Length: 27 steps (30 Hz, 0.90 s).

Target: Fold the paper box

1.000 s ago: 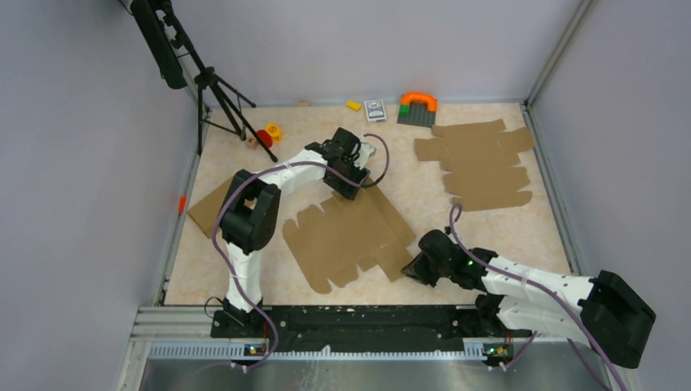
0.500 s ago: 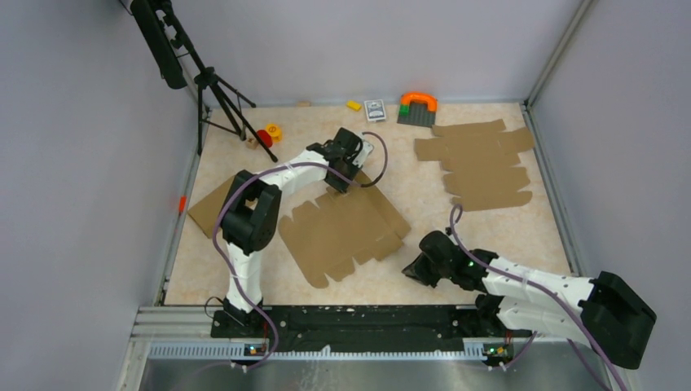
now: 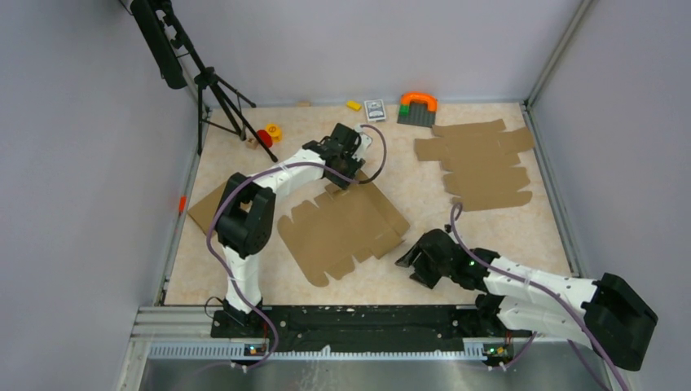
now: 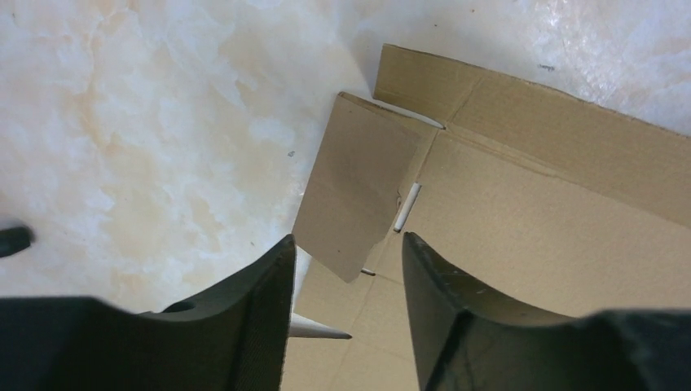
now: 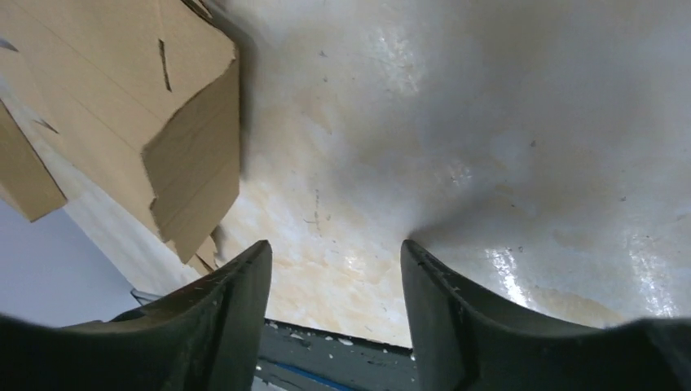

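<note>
Starting the first fold: the paper box (image 3: 342, 228) lies flat mid-table. The left gripper (image 4: 346, 248) is spread around a raised corner flap (image 4: 358, 195). The right gripper (image 5: 334, 252) is spread and empty beside the near edge. Next move: close on the flap and fold along its crease.

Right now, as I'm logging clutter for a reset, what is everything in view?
paper box: one, brown, table centre
cardboard sheets: pile, brown, far right
cardboard piece: one, brown, left edge
tripod: one, black, far left
small toys: two, red, yellow, by tripod
block: one, yellow, far edge
small box: one, white and grey, far edge
arch: one, orange, on dark baseplate
left gripper: one, black, open over box's far corner
right gripper: one, black, open beside box
</note>
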### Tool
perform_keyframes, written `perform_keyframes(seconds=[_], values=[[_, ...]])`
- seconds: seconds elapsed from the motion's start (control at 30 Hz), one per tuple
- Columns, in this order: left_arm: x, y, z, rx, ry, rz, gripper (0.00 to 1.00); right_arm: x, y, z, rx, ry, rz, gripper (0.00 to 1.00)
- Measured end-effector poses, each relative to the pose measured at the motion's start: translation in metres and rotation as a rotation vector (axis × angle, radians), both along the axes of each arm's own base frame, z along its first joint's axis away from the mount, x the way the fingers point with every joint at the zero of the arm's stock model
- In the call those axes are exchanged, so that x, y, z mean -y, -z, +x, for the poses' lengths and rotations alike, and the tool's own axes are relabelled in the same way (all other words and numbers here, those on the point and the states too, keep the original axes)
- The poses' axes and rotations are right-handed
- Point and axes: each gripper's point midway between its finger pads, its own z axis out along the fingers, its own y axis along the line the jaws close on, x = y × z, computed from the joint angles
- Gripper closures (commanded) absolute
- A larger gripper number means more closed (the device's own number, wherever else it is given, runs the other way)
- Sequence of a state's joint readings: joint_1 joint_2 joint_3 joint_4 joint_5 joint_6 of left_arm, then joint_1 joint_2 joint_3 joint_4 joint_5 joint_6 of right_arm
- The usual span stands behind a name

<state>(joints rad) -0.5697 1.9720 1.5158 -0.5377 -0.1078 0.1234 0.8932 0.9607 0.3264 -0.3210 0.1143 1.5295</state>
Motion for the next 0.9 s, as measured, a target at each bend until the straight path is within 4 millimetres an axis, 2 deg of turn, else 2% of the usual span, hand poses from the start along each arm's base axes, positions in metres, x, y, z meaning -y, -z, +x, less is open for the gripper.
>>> perform_keyframes(seconds=[0.07, 0.2, 0.47, 0.63, 0.77, 0.83, 0.9], values=[[0.000, 0.000, -0.001, -0.002, 0.008, 0.003, 0.40, -0.001, -0.006, 0.004, 0.015, 0.001, -0.005, 0.34], [0.000, 0.001, -0.003, -0.008, 0.022, 0.013, 0.41, 0.002, -0.013, 0.008, 0.035, 0.001, -0.039, 0.34], [0.003, 0.013, -0.005, -0.040, 0.043, 0.042, 0.43, -0.010, -0.044, 0.031, 0.108, 0.023, -0.034, 0.34], [0.000, 0.024, -0.008, -0.074, 0.045, 0.069, 0.46, -0.023, -0.045, 0.046, 0.082, 0.034, -0.086, 0.38], [-0.004, 0.030, -0.008, -0.081, 0.036, 0.094, 0.49, -0.029, -0.037, 0.054, 0.056, 0.041, -0.116, 0.39], [-0.005, 0.030, -0.007, -0.076, 0.031, 0.105, 0.52, -0.028, -0.032, 0.055, 0.045, 0.044, -0.129, 0.45], [-0.007, 0.030, -0.006, -0.070, 0.028, 0.114, 0.53, -0.027, -0.027, 0.056, 0.033, 0.048, -0.143, 0.64]])
